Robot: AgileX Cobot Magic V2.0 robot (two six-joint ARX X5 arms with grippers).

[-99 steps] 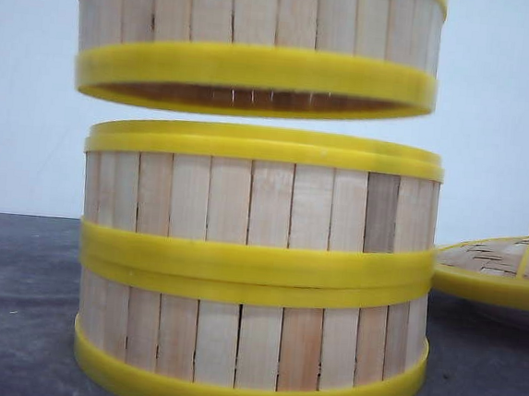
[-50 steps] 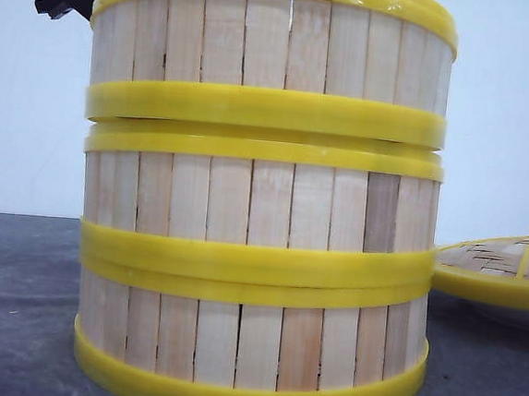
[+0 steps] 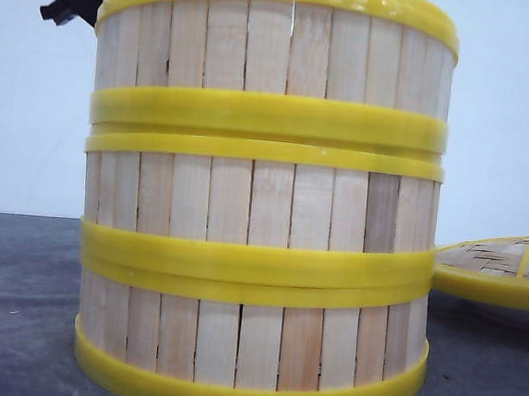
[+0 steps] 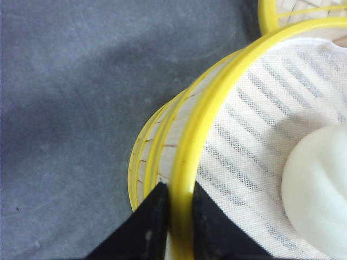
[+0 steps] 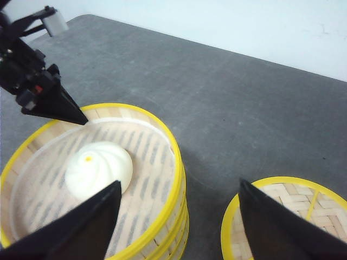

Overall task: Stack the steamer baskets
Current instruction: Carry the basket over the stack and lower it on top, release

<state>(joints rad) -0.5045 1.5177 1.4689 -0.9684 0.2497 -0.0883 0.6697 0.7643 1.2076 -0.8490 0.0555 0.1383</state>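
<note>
- Since the earlier frames, the top basket (image 3: 274, 65) had come down from mid-air onto the two stacked baskets (image 3: 254, 271), rims meeting, filling the centre of the front view.
- The left gripper (image 4: 174, 216) pinched the top basket's rim at the bottom of its wrist view, one finger outside the wall, one inside; release meant spreading, then lifting straight off.
- A white bun (image 5: 98, 167) lay inside on cloth.
- The right gripper (image 5: 179, 227) hung spread and empty.
- The lid (image 5: 284, 219) sat lower right, well apart.
</note>
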